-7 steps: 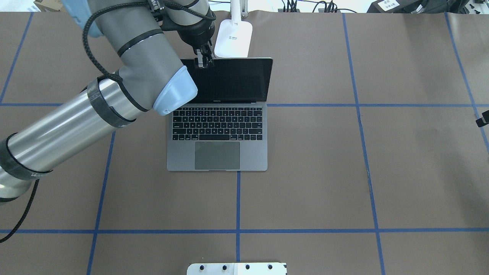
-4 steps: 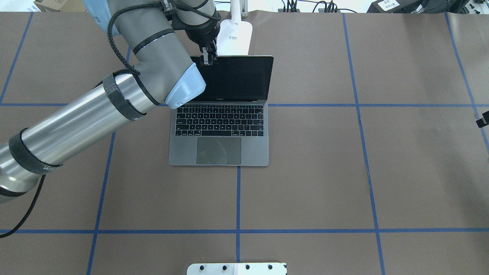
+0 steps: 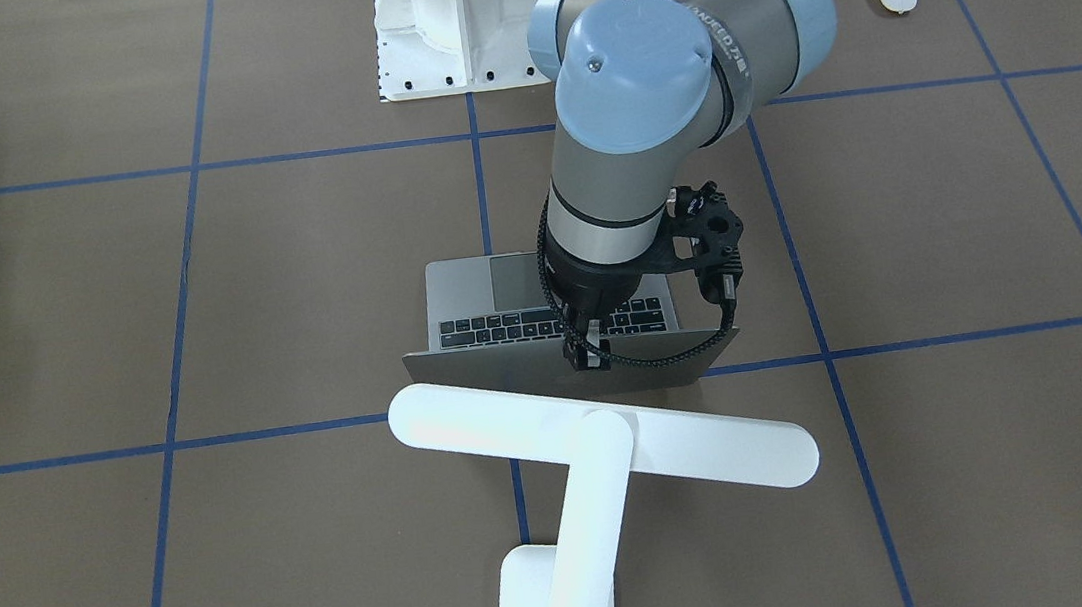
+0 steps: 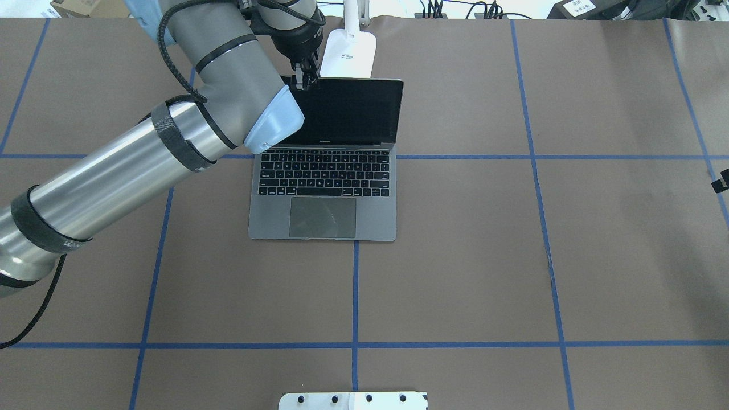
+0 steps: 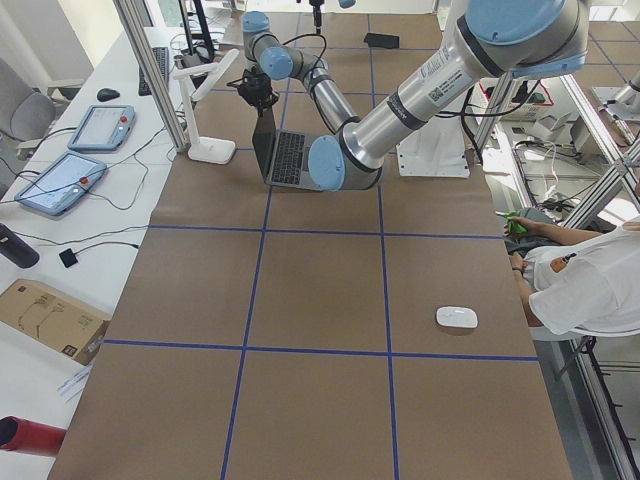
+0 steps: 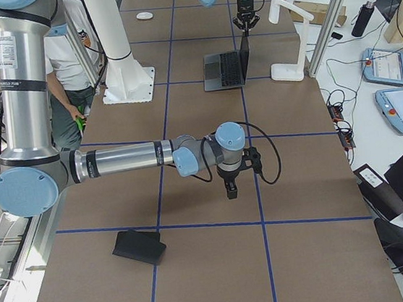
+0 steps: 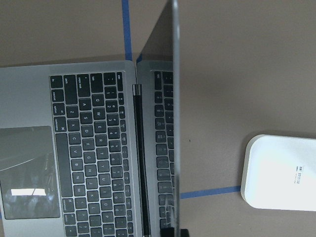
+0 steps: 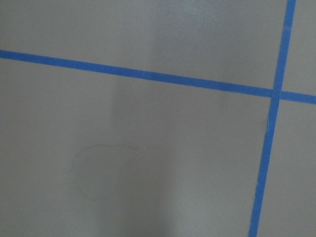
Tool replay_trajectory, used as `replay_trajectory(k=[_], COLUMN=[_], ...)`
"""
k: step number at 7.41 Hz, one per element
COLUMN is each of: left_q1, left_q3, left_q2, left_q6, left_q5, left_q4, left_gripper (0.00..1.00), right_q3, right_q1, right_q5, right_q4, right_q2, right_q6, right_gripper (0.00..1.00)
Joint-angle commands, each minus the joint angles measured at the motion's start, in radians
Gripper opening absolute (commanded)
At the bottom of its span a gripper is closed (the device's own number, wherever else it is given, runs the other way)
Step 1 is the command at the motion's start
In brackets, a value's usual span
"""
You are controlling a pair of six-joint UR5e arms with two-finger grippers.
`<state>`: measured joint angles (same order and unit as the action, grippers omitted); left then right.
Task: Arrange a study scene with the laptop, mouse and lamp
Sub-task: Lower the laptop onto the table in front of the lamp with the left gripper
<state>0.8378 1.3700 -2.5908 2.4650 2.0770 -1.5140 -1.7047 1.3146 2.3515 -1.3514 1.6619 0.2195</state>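
The laptop (image 4: 324,193) sits open on the table (image 4: 512,256), a little left of centre and toward the far side, with its keyboard and trackpad facing my base. I have its lid (image 4: 342,114) by the top edge, near the middle. My left gripper (image 4: 304,80) comes down from above, and its fingers (image 3: 587,354) are closed on that thin edge, one on the screen side and one on the back. I hold it at the edge because that gives me the most leverage on the hinge, so I can set the screen angle without touching the glass. The lid stands close to upright.

The lamp (image 3: 717,451) is behind the lid at the far edge. Its base stands clear of the lid's back and its bar head reaches out over that side. I judge there is some room to tilt the lid further back.

The mouse (image 5: 456,318) lies well apart, at the left end of the table and near my side, so it is not yet beside the laptop.

My right gripper (image 6: 231,191) hangs over bare table far to the right. I cannot tell how its fingers stand.
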Motion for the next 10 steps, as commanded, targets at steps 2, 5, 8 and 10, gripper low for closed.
replay_trajectory(k=[2, 5, 8, 10], left_q1=[0.007, 0.015, 0.015, 0.015], left_q3=[-0.025, -0.043, -0.051, -0.051], left_q2=[-0.002, -0.002, 0.0, 0.0], left_q6=[0.029, 0.043, 0.042, 0.042], left_q5=[-0.012, -0.014, -0.014, -0.014], left_q4=[-0.005, -0.014, -0.031, -0.043], left_gripper=[0.0, 0.0, 0.0, 0.08], right_q3=[0.005, 0.008, 0.013, 0.014], right_q1=[0.0, -0.002, -0.002, -0.002], right_q5=[-0.001, 0.0, -0.001, -0.001], right_q4=[0.002, 0.0, 0.0, 0.0], right_q2=[0.001, 0.001, 0.001, 0.001], right_q6=[0.0, -0.002, -0.002, -0.002], right_gripper=[0.99, 0.99, 0.99, 0.99])
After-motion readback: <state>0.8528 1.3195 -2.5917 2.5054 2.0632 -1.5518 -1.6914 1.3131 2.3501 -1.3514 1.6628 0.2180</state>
